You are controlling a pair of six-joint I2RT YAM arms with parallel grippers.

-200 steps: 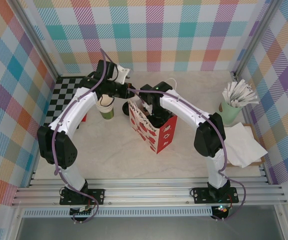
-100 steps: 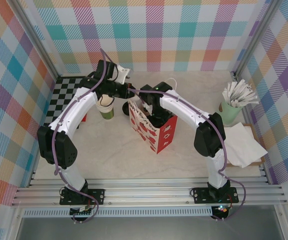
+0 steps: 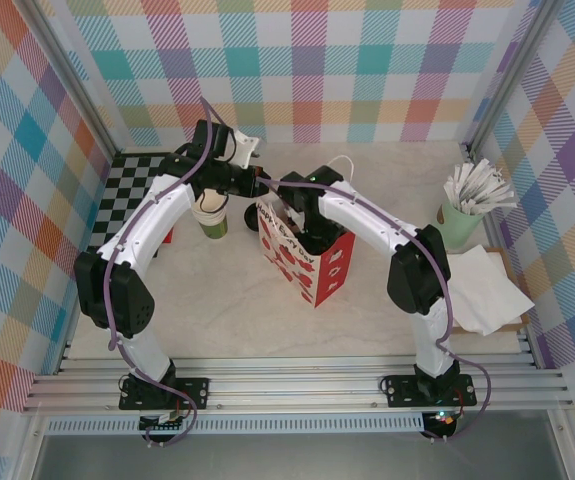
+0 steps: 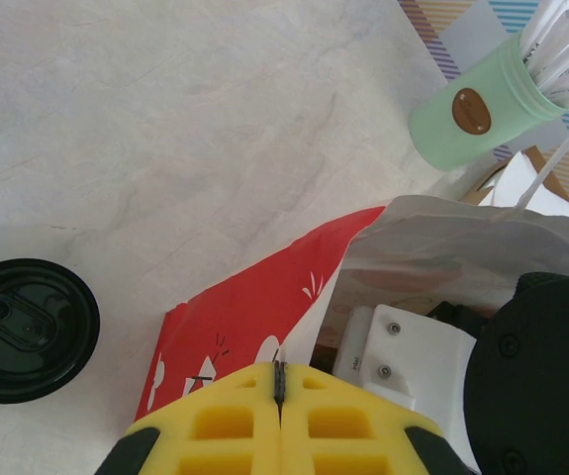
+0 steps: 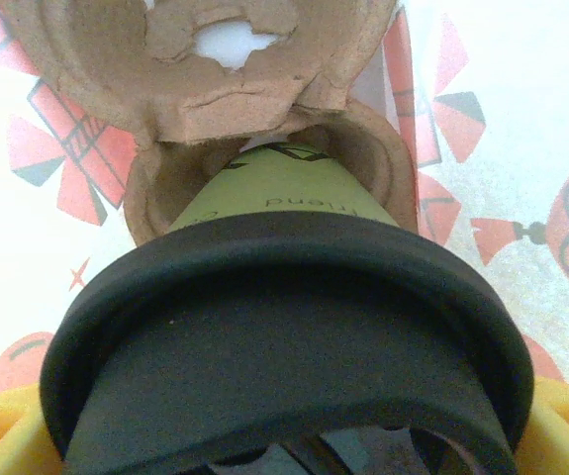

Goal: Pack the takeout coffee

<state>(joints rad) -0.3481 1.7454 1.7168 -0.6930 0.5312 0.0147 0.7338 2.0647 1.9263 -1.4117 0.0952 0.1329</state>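
Inside the red paper bag (image 3: 312, 265), the right gripper (image 5: 284, 435) grips the takeout coffee (image 5: 284, 317) by the sides of its black lid. The left gripper (image 4: 279, 396) is squeezed shut. Next: lower gently, then let go.

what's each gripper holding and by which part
Right gripper: the takeout coffee, by the sides of its black lid, inside the bag. Left gripper: shut, seemingly pinching the bag's top edge.

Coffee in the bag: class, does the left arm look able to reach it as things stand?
Probably not. The left gripper is shut on the rim of the bag, and the right gripper, holding the coffee, blocks the bag's mouth.
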